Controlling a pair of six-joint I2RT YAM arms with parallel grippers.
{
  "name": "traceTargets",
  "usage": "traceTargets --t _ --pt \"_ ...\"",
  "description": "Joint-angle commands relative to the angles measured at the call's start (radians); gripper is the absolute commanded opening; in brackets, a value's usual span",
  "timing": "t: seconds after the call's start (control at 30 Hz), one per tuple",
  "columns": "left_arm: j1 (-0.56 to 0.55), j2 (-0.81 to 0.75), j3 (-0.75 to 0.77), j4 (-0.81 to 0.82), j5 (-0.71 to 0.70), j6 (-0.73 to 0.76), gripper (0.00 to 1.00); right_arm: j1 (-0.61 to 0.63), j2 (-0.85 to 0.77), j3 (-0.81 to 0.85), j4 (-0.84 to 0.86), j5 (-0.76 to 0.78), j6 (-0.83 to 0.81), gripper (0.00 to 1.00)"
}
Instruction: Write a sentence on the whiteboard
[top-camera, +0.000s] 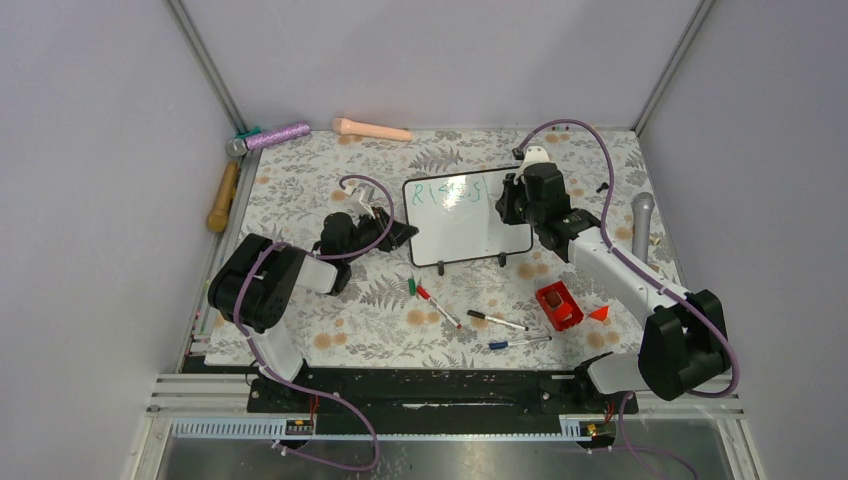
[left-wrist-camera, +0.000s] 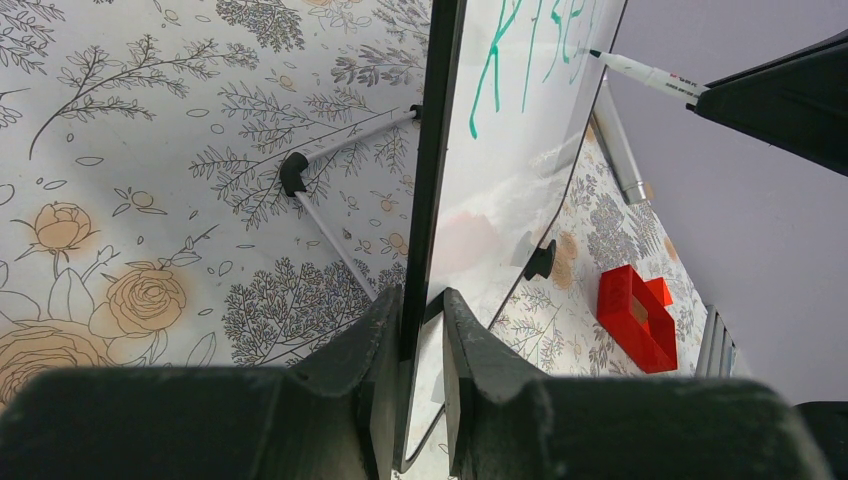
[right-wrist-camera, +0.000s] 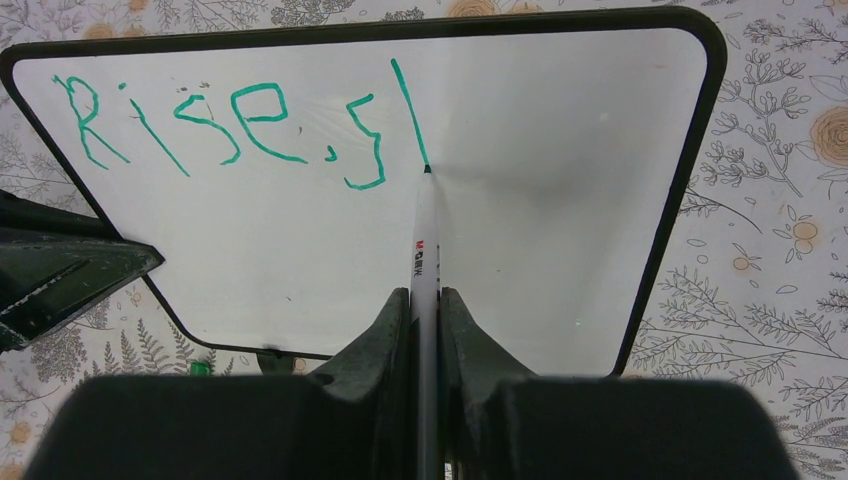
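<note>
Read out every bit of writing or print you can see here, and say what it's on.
"Rise, s" plus one tall stroke, in green: the sentence so far, on the whiteboard.
Small red and black print on the barrel of the pen: too small to read.
Nothing else is legible.

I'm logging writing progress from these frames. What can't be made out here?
Top view: the writing on the whiteboard is too small to read in full.
Left wrist view: the top edge cuts the letters off.
Right wrist view: the right claw hides the rear of the pen.
</note>
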Motion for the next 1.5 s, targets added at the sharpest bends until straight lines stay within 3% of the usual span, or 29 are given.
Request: traceTargets --t 0.0,0.8,1.47 --pt "-0.002 -0.005 0.023 0.001 -0.038 0.024 0.0 -0.001 -0.013 0.028 -0.002 -0.005 0.005 0.0" --pt "-0.002 -0.006 0.022 0.001 -0.039 0.024 0.0 -0.001 0.048 0.136 -0.04 0.047 -0.017 0.0" --pt "-0.002 -0.006 0.023 0.001 -0.042 0.024 0.0 -0.001 0.03 0.106 -0.074 0.056 -0.024 0.0"
